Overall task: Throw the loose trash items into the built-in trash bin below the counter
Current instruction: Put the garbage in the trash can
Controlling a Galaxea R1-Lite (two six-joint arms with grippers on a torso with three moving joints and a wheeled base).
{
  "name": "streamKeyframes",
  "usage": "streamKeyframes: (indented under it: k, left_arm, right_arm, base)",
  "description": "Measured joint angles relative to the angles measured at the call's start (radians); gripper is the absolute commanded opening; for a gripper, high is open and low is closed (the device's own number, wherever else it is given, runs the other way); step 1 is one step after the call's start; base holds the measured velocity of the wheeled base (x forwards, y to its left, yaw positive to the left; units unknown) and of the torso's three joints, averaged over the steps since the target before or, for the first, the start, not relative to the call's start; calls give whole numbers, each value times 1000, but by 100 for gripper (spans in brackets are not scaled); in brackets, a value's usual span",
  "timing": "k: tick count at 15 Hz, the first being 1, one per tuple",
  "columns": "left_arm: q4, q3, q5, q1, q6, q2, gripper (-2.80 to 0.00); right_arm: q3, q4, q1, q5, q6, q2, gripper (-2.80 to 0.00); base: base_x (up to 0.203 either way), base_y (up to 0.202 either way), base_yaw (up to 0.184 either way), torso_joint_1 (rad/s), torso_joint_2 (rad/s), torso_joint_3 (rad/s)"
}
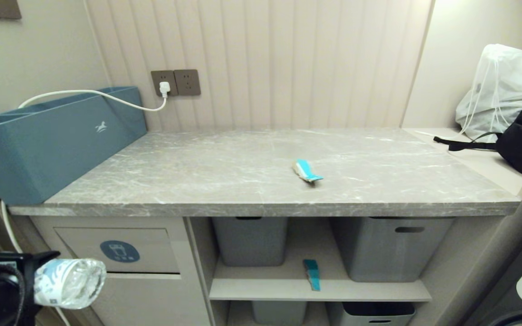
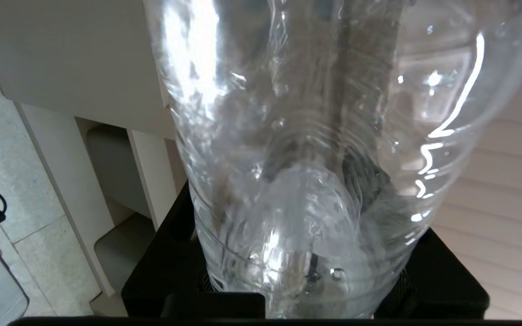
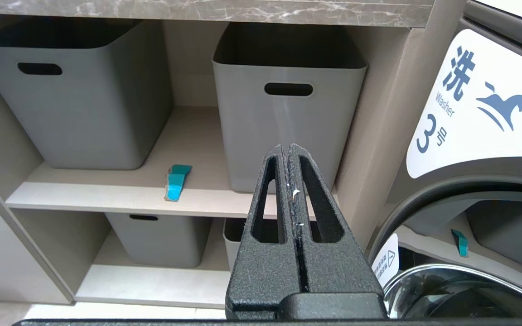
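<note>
Marble table (image 1: 224,172) mid-frame, trash bin flap (image 1: 117,250) lower left. Left claw (image 1: 14,283) at lower-left corner, clamped on bottle (image 1: 68,283) beside flap. Right claw (image 3: 291,156) pressed closed, idle. Wrappers on table (image 1: 307,171) and shelf (image 1: 311,274). Next, probably: push flap inward, release bottle.

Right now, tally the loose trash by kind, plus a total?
Clear plastic water bottle, shut in the left gripper: 1
Crumpled teal-blue wrappers: 2, one on the grey marble counter, one on the beige shelf below
Total: 3
</note>
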Motion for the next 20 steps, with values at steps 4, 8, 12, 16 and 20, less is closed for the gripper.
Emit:
streamKeyframes:
  k: [4,8,12,16,20]
  left_arm:
    - [0,0,4,3,0,19,-280]
    - [1,-2,7,12,2,35,-280]
    - [-21,-8,6,60,4,93,-280]
    - [-107,2,4,132,5,195,-280]
    - [-224,56,8,140,1,286,-280]
  right_arm:
    - [0,0,0,0,1,0,-280]
    - [0,1,0,0,9,0,-280]
    - [0,1,0,0,17,0,-280]
    - [0,1,0,0,16,0,-280]
    - [0,1,0,0,16,0,-280]
  base:
    - [0,0,0,0,0,0]
    - [0,0,0,0,0,0]
    - [0,0,0,0,0,0]
    - [0,0,0,0,0,0]
    - [0,0,0,0,0,0]
